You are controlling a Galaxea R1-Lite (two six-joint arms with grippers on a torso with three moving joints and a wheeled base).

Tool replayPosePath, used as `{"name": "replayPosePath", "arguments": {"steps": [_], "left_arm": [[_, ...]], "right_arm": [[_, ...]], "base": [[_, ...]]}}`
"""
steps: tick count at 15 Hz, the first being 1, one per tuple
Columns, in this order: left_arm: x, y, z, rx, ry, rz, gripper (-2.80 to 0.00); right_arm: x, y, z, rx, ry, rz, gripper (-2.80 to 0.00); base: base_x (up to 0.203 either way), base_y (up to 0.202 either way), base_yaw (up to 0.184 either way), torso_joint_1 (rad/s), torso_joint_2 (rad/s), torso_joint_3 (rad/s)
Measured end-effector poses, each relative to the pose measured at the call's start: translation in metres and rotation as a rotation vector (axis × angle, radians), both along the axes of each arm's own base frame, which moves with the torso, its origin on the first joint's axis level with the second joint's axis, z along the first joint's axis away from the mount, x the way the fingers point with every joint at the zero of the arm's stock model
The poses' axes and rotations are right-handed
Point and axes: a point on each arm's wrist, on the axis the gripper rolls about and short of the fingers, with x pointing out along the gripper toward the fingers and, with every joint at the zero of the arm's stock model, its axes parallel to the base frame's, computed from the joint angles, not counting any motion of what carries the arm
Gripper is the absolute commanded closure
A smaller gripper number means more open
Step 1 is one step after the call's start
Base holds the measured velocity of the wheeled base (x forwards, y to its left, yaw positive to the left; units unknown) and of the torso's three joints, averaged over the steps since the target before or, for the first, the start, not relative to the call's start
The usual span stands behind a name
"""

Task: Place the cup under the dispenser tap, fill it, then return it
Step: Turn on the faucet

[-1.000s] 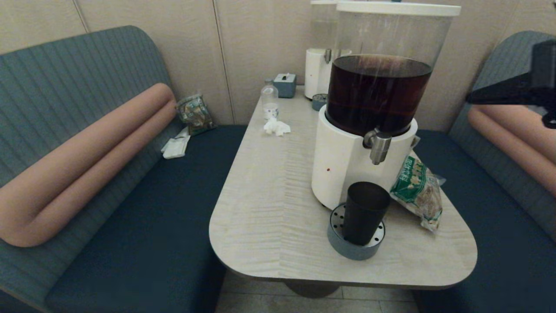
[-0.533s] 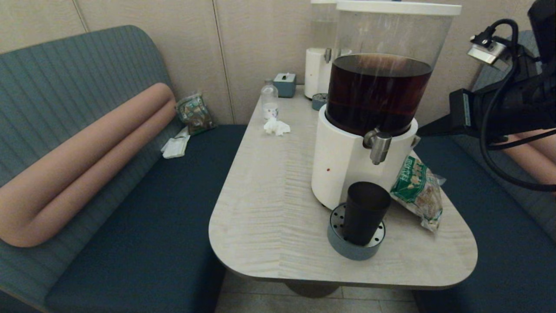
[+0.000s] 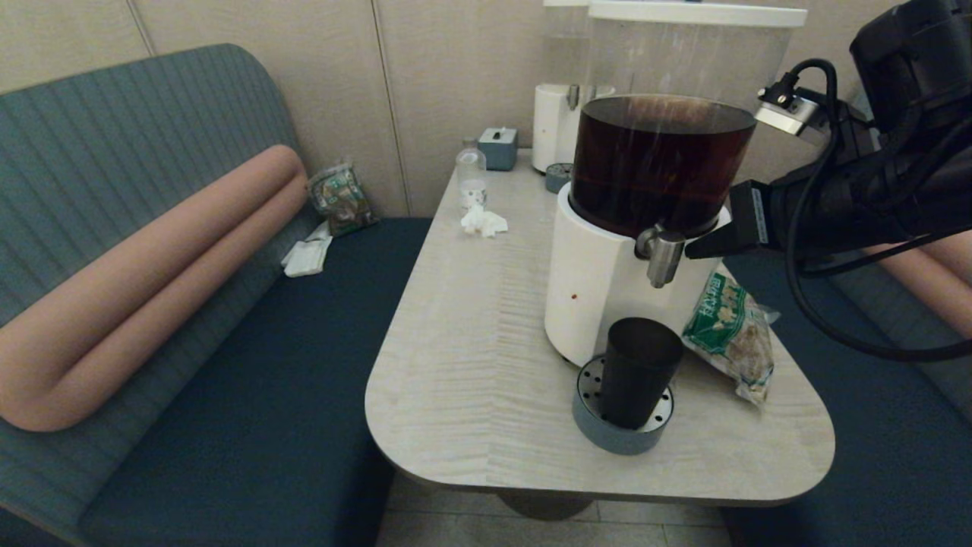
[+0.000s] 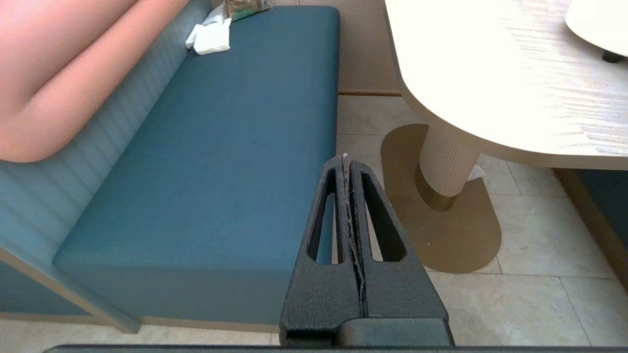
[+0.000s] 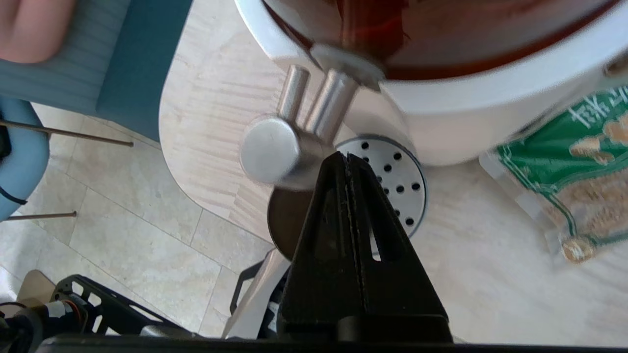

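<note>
Moved: since the earlier frames my right tool (image 3: 695,247) has swung in from the right edge to just beside the dispenser tap (image 3: 662,257); the cup has not shifted.
Left tool (image 4: 346,164): fingers pressed together, holding nothing, held nearly level, higher than the blue seat (image 4: 211,162) and the bench, in front of the gap between them.
Bottle (image 3: 471,178): small, clear plastic, upright at the far end of the bench (image 3: 471,349), crumpled white tissue (image 3: 483,222) just in front of it.
Cup (image 3: 638,372): dark brown-black tumbler, tapered, no handle, upright on the round perforated drip tray (image 3: 583,410), right below the tap; what is in it I cannot tell.
Dispenser (image 3: 607,289): white rounded base, clear round tank with dark brown liquid to about half height, white lid.
Tap: short brushed-steel cylinder, pointing down.
Right tool: fingers shut together, nothing held, tip close against the tap's right side; contact I cannot tell.
Snack bag (image 3: 733,334): green and clear crinkled plastic, lying beside the base.
Bench: pale wood grain, rounded corners.
</note>
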Motion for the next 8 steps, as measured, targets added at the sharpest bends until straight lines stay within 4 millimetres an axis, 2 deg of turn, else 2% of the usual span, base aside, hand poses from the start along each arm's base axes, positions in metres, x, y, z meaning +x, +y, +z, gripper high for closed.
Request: {"name": "replayPosePath", "arguments": {"steps": [8], "left_arm": [[0.0,0.0,0.0,0.0,0.0,0.0,0.0]], "right_arm": [[0.0084,0.0057,0.0033,0.008,-0.027,0.014,0.0]], "base": [[0.0,0.0,0.0,0.0,0.0,0.0]]}}
